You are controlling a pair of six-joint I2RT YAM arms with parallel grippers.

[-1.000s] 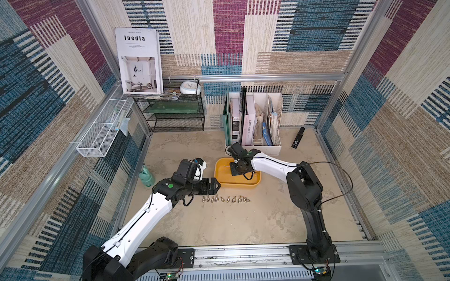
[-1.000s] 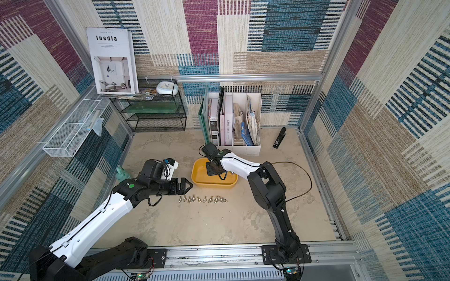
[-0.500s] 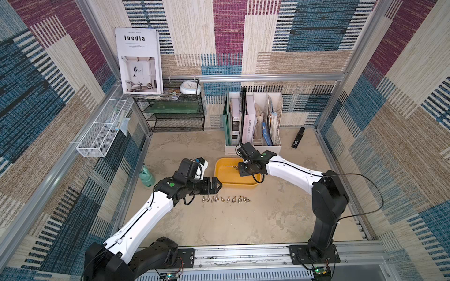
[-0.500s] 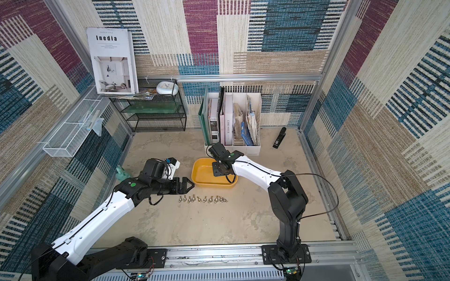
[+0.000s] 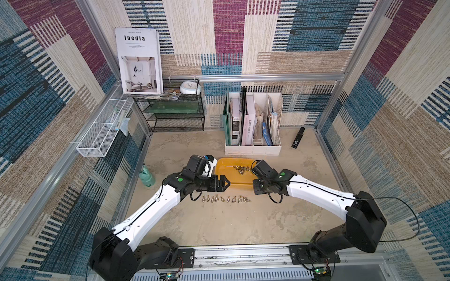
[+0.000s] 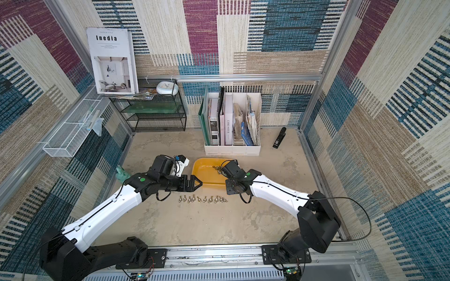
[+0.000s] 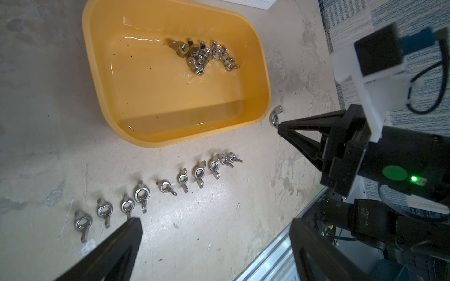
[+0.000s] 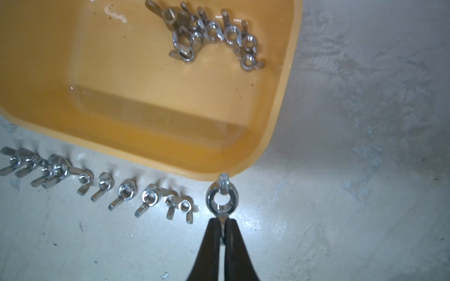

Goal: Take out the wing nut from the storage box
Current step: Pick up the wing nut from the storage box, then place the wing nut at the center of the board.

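Note:
The storage box (image 5: 226, 170) (image 6: 204, 175) is a shallow yellow tub on the floor. A pile of wing nuts (image 7: 202, 54) (image 8: 214, 34) lies in its far right part. My right gripper (image 8: 222, 220) is shut on one wing of a wing nut (image 8: 221, 198) (image 7: 276, 116). It holds the nut just outside the box's front right corner (image 8: 255, 155), above the floor. Several more wing nuts (image 5: 226, 199) (image 7: 165, 187) lie in a row in front of the box. My left gripper (image 7: 215, 222) (image 5: 225, 183) hangs open and empty near the box's front left.
A white file holder (image 5: 253, 121) with books stands right behind the box. A black wire shelf (image 5: 175, 114) is at the back left and a black stapler (image 5: 297, 138) at the back right. A green spray bottle (image 5: 146, 176) stands by the left wall.
My right arm has drawn back from over the box to its front right corner, carrying the wing nut. The left arm has hardly moved.

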